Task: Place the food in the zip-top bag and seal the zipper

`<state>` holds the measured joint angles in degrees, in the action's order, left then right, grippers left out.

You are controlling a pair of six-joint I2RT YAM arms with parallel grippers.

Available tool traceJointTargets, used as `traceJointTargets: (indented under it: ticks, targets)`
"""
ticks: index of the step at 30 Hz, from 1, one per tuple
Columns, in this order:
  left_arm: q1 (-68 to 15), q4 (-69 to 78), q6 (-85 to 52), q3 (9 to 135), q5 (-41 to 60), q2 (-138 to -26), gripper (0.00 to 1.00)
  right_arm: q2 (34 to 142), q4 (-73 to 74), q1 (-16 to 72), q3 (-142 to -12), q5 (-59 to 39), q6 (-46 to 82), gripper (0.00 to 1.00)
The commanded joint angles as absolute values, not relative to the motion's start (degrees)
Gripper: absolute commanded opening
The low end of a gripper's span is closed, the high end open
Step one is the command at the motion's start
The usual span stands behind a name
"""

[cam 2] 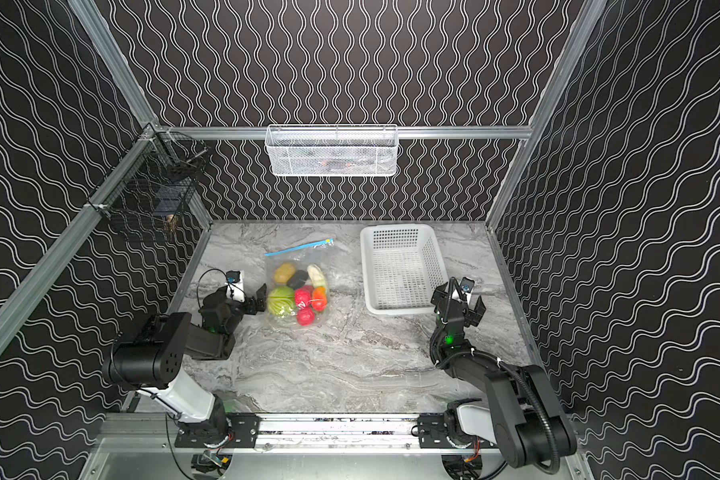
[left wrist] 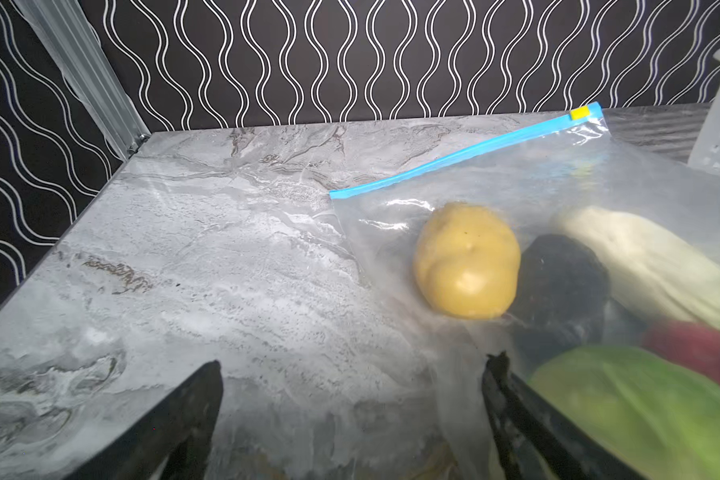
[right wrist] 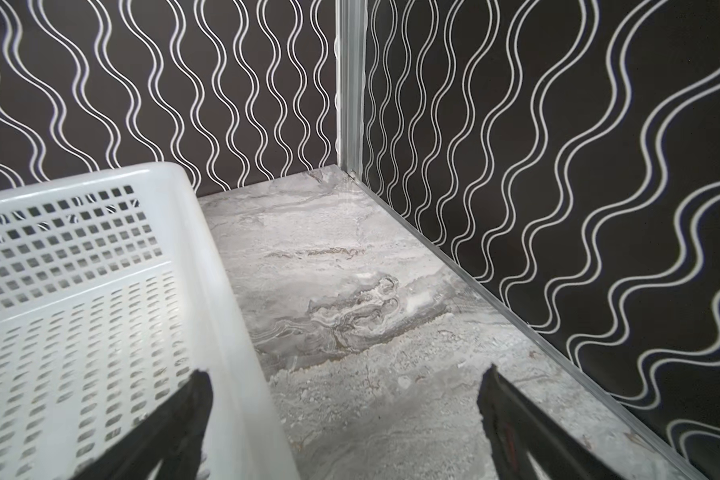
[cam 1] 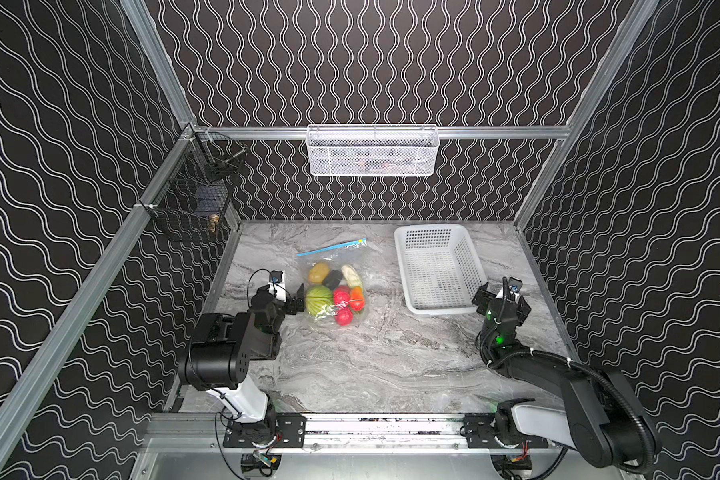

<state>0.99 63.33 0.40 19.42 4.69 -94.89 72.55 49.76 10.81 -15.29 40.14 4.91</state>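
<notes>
Left gripper (cam 1: 298, 300) hangs spread and empty at the left edge of the zip-top bag (cam 1: 334, 258), one finger (left wrist: 508, 407) right by the film next to the green cabbage (cam 1: 319, 300); contact I cannot confirm. Likely trouble: any sideways move could snag that loose film and drag the bag, and if the zipper (cam 1: 331, 248) is not fully closed, the round pieces could roll out. The bag lies flat left of centre on the table (cam 1: 371, 365), clear and crinkled, with all the visible food (cam 1: 344, 316) inside: yellow potato (cam 1: 319, 272), dark avocado (cam 1: 332, 279), white radish (cam 1: 351, 275), red fruits (cam 1: 341, 296) and an orange-red piece (cam 1: 357, 297). The zipper runs straight along the far side, yellow slider (left wrist: 580, 113) at its right end. Right gripper (right wrist: 346, 372), also spread and empty, sits well apart by the near right corner of the white basket (cam 1: 437, 270).
</notes>
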Motion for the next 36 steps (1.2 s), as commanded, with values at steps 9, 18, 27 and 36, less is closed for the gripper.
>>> traceJointTargets:
  ticks: [9,18,27,36]
  targets:
    - [1.0,61.4,2.2,19.7,2.4,-94.9,0.99,77.3,66.9,8.6,-10.6,39.1,2.5,0.99]
    - [0.9,63.2,1.9,18.9,1.9,-94.9,0.99,84.3,78.7,7.8,-8.0,28.6,-2.0,0.99]
    - [0.9,63.3,2.0,18.8,1.8,-94.9,0.99,92.6,93.6,5.7,-5.4,21.2,-4.5,0.99]
    - [0.9,62.6,1.8,19.2,1.2,-94.9,0.99,87.6,63.2,-2.7,-16.5,3.8,1.2,0.99]
